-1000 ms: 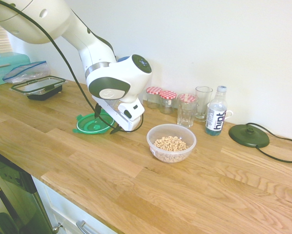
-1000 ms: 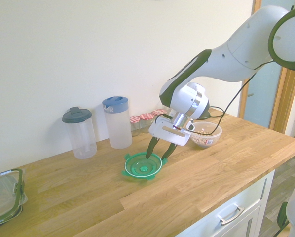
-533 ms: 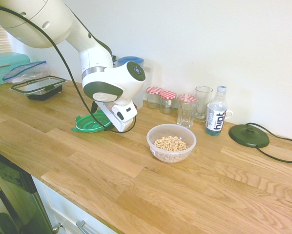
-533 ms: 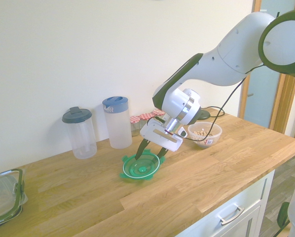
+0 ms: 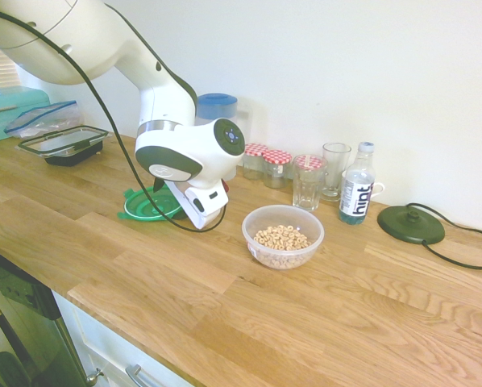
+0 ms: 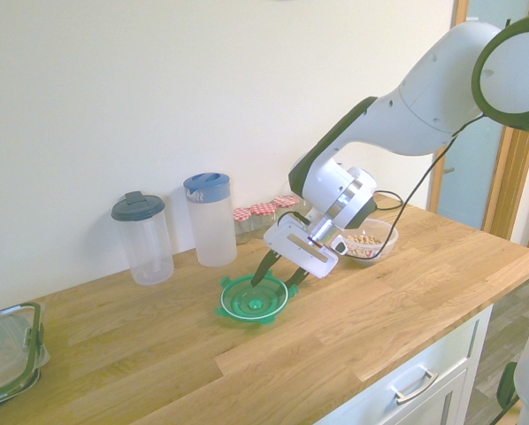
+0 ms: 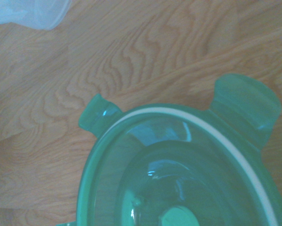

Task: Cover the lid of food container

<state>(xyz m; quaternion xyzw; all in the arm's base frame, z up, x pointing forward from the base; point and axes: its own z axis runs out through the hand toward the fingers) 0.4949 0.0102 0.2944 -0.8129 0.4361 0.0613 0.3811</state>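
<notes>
The arm (image 6: 424, 84) consists of glossy white, rounded link shells with dark grey to black bands at the joints. In the second exterior view a large black ring encircles the white joint cap (image 6: 521, 55) at the upper right edge. The wrist housing (image 5: 184, 149) is white with a dark grey oval band around a pale cap, and its black end face carries small coloured indicator marks. A thin black cable (image 5: 104, 97) runs along the outside of the arm and hangs in a loop under the wrist. The tool (image 6: 278, 270) has a flat white rectangular body with a small dark marking and two slim dark fingers (image 6: 261, 268).
</notes>
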